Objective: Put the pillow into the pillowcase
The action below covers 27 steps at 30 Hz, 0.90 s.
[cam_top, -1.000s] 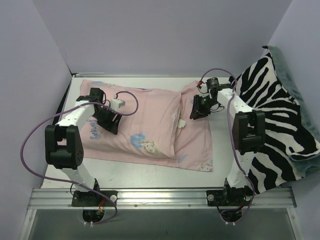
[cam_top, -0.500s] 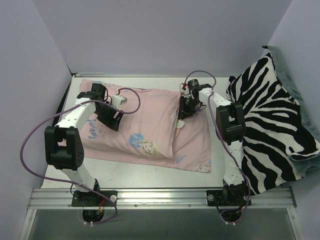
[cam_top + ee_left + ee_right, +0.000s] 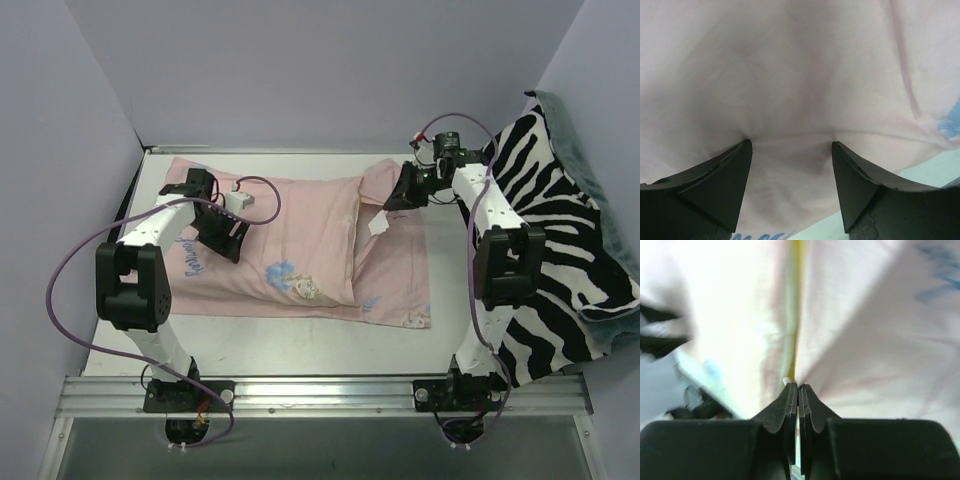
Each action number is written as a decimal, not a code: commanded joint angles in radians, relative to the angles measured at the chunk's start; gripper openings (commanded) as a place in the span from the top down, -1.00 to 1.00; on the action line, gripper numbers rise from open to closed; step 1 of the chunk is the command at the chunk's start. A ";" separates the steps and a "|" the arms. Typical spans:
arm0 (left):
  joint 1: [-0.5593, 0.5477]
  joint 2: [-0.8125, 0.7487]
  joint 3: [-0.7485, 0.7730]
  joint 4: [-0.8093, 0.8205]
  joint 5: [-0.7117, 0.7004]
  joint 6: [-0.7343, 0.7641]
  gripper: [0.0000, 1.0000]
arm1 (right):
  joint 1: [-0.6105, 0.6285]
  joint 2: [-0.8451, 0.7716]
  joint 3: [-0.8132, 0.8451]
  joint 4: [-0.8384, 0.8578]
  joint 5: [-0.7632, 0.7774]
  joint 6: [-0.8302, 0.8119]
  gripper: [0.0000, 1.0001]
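The pillowcase [image 3: 300, 225] lies pale pink side out across the table, with cartoon prints showing. The pillow makes a plump bulge inside its left and middle part; a white bit [image 3: 380, 228] pokes out near the open right end. My right gripper [image 3: 397, 198] is shut on the pillowcase by the white bit and holds a fold [image 3: 376, 180] lifted. In the right wrist view the closed gripper [image 3: 797, 386] pinches pink fabric [image 3: 880, 340] beside the pillow's yellow band [image 3: 796, 290]. My left gripper [image 3: 225, 238] is open, its fingertips [image 3: 732, 170] pressed onto the pillowcase [image 3: 800, 75] over the bulge.
A black-and-white zebra-striped blanket [image 3: 555, 240] drapes over the table's right side, close behind the right arm. Lilac walls close in the left, back and right. Bare white table [image 3: 300, 340] shows in front of the pillowcase.
My right gripper has moved right and back with the pillowcase in it, lifting a fold and drawing the open end rightward. My left gripper has stayed pressed on the bulge.
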 commanded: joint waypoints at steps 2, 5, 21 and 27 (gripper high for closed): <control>-0.007 0.018 0.041 0.026 0.050 -0.034 -0.47 | 0.121 -0.119 -0.015 -0.029 -0.385 -0.009 1.00; -0.040 0.012 0.057 0.026 0.093 -0.060 -0.47 | 0.274 -0.087 0.011 -0.028 -0.413 -0.010 1.00; -0.247 -0.124 0.233 0.123 0.351 -0.170 -0.57 | 0.051 -0.251 -0.392 -0.064 -0.208 -0.089 1.00; -0.451 0.055 0.369 0.315 0.126 -0.253 -0.61 | 0.037 -0.309 -0.563 -0.063 -0.123 -0.115 1.00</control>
